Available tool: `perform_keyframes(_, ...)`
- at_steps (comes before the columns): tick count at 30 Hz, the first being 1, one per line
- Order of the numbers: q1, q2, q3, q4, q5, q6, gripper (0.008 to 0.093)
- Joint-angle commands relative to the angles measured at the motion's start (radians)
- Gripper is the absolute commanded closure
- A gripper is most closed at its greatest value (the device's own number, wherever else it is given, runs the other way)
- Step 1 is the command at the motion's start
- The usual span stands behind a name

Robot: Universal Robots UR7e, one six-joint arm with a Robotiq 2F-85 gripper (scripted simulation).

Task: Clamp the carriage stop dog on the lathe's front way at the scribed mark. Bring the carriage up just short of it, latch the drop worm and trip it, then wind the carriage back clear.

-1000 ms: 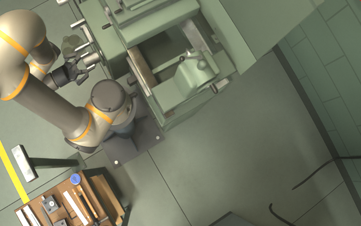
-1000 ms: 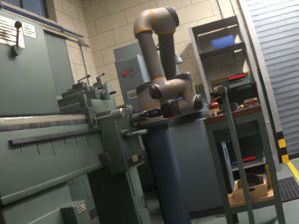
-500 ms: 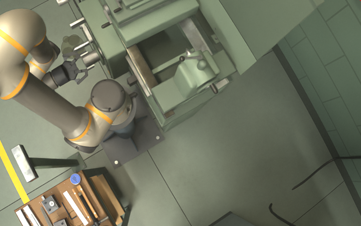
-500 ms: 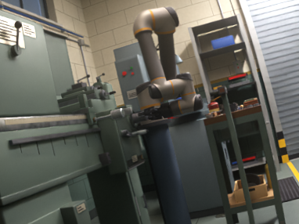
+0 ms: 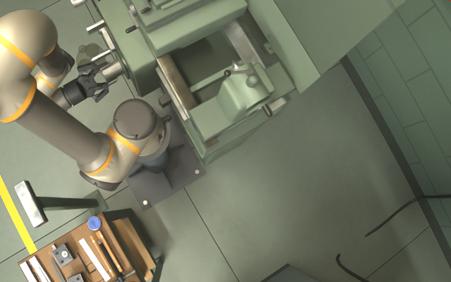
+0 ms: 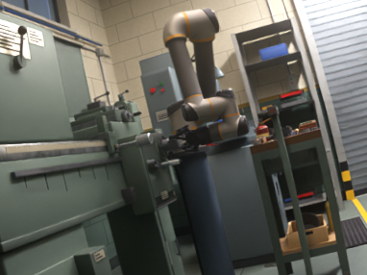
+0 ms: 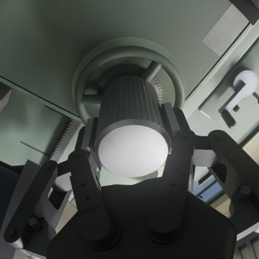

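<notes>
A knurled steel knob (image 7: 131, 125) sticks out from the hub of the carriage handwheel (image 7: 128, 79) on the green apron (image 5: 133, 63) of the lathe, and my gripper (image 7: 131, 135) is closed around that knob (image 5: 111, 70) from the front. The handwheel has a graduated dial behind the knob. The apron hangs under the carriage (image 6: 108, 120) on the lathe bed. The front way (image 6: 53, 150) runs left of the carriage as a pale steel strip. A small dark block (image 5: 165, 100) sits by the front way near the tailstock (image 5: 246, 89). A rack (image 7: 63, 139) with teeth runs under the bed.
The lathe bed and headstock (image 6: 33, 77) fill the left side. A small crank with a dial (image 7: 238, 93) sits on the slide above the apron, right of the handwheel. A tool bench (image 5: 83, 252) with several tools stands by my base (image 5: 163, 166). A shelf unit (image 6: 283, 81) stands behind it.
</notes>
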Motion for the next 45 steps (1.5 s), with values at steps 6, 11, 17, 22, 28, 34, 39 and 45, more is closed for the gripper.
perform_keyframes(6, -0.005, 0.001, -0.007, 0.004, -0.005, 0.185, 0.0934)
perform_keyframes(11, -0.009, 0.002, -0.012, 0.008, -0.009, 0.338, 0.0934)
perform_keyframes(17, -0.013, 0.004, -0.019, 0.013, -0.013, 0.509, 0.0934)
perform_keyframes(22, -0.017, 0.006, -0.023, 0.016, -0.017, 0.636, 0.0934)
perform_keyframes(28, -0.02, 0.007, -0.028, 0.019, -0.02, 0.763, 0.0934)
perform_keyframes(34, -0.022, 0.008, -0.032, 0.022, -0.022, 0.858, 0.0934)
perform_keyframes(39, -0.024, 0.009, -0.034, 0.023, -0.024, 0.912, 0.0934)
perform_keyframes(45, -0.024, 0.009, -0.035, 0.024, -0.025, 0.948, 0.0934)
